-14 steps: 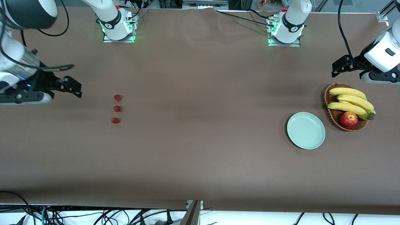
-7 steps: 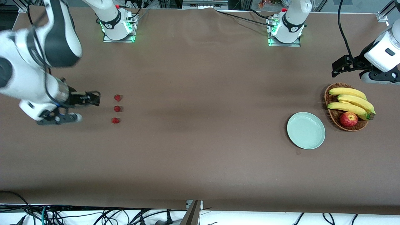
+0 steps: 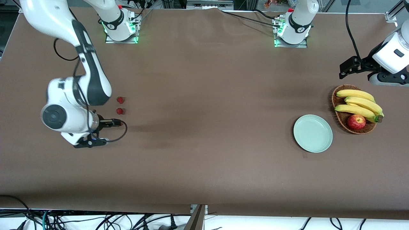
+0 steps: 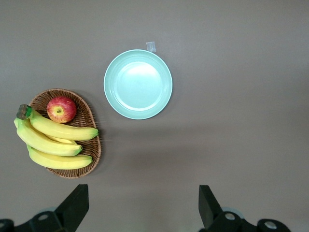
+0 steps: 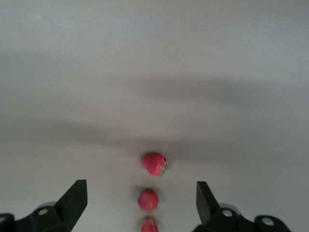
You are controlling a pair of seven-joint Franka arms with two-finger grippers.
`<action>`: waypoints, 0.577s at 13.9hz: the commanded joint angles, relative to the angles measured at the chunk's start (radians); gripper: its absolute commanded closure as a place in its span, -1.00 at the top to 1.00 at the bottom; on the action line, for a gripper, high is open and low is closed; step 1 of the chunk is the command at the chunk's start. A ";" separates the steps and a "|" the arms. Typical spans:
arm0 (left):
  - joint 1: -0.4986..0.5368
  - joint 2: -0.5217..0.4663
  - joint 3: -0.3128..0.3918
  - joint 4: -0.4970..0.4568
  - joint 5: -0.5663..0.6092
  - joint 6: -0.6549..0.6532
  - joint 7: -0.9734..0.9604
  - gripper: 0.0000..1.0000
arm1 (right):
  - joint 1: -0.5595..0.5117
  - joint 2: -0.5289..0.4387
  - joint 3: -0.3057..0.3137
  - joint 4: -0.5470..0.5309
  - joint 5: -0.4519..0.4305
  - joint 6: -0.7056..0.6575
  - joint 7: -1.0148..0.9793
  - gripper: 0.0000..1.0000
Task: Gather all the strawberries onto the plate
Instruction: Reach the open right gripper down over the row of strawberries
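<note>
Two strawberries [image 3: 120, 100] [image 3: 119, 111] lie in a line on the brown table toward the right arm's end. My right gripper [image 3: 115, 122] is over the third one and hides nearly all of it there. In the right wrist view all three strawberries show in a row [image 5: 154, 163] [image 5: 148, 199] [image 5: 149, 225], and the right gripper [image 5: 140, 210] is open and empty, the closest berry between its fingers. The mint-green plate [image 3: 313, 133] [image 4: 138, 84] is empty toward the left arm's end. My left gripper [image 3: 346, 68] [image 4: 142, 212] waits open and empty above the table beside the basket.
A brown wicker basket [image 3: 338, 95] [image 4: 91, 145] with bananas [image 3: 359, 107] and a red apple [image 3: 356, 121] stands beside the plate, at the left arm's end. A small clear scrap [image 4: 151, 46] lies by the plate's rim.
My right arm has swung in from the table's end to the strawberries and now covers the berry nearest the front camera. The left arm has not moved.
</note>
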 commanded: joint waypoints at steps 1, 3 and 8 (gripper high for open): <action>0.001 -0.007 -0.003 0.008 0.016 -0.015 -0.007 1.00 | -0.003 0.029 0.004 -0.029 0.024 0.062 -0.018 0.97; 0.001 -0.005 -0.003 0.008 0.016 -0.016 -0.007 1.00 | -0.005 0.027 0.004 -0.084 0.048 0.112 -0.020 0.94; 0.002 -0.005 -0.003 0.008 0.016 -0.016 -0.005 1.00 | -0.009 0.027 0.004 -0.169 0.050 0.197 -0.020 0.80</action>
